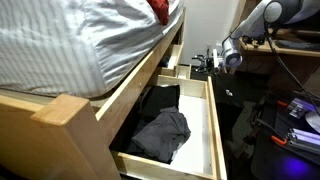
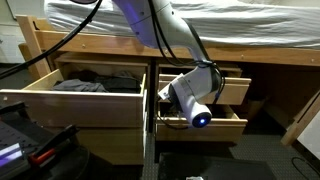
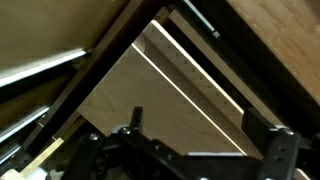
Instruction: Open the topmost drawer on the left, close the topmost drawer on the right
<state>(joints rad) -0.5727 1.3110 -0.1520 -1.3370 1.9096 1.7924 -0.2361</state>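
Partly the gripper (image 3: 203,142) hides right topmost drawer (image 2: 232,88) under bed's front edge. Jaws spread, empty. Clothes (image 2: 95,84) half fill left drawer (image 2: 70,108).

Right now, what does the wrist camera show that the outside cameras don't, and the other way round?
Only the wrist view: a close look at pale wooden boards, with the dark jaws spread apart along the bottom edge. Only the exterior views: the bed's striped bedding, the open drawer holding dark clothes, and the robot arm. Both share: the drawers' light wood and the jaws, far smaller from outside.
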